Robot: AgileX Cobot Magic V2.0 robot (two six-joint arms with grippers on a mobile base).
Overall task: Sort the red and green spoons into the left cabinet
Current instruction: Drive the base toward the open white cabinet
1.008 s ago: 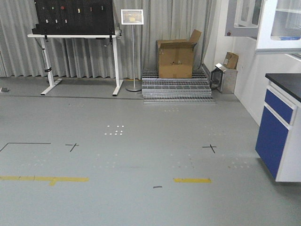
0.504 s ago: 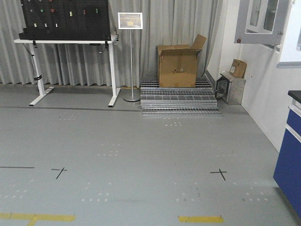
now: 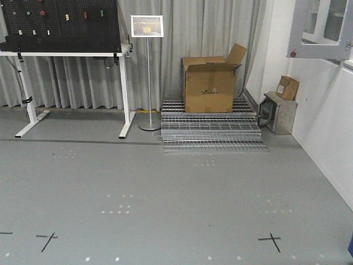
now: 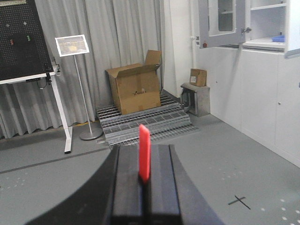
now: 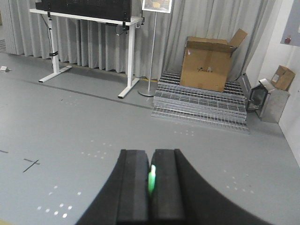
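Grey floor fills most of the front view, marked with black tape crosses and white dots. Grey curtain along the back wall.

Back left: white-legged table carrying a black pegboard.

Centre: stack of metal grates with an open cardboard box standing on it. Sign stand between table and grates, just left of the grates.

Right of the grates: steel box on the floor, small carton on top of it, against the white wall.

Left wrist view: wall cabinet at upper right, glass door swung open; something blue on its shelf, too small to identify.

Left gripper: jaws closed on the red spoon, which stands upright between the pads; only the flat handle shows. Well apart from the cabinet.

Right gripper: jaws closed on the green spoon; only a short green sliver shows in the slit between the pads. Floor beneath it.
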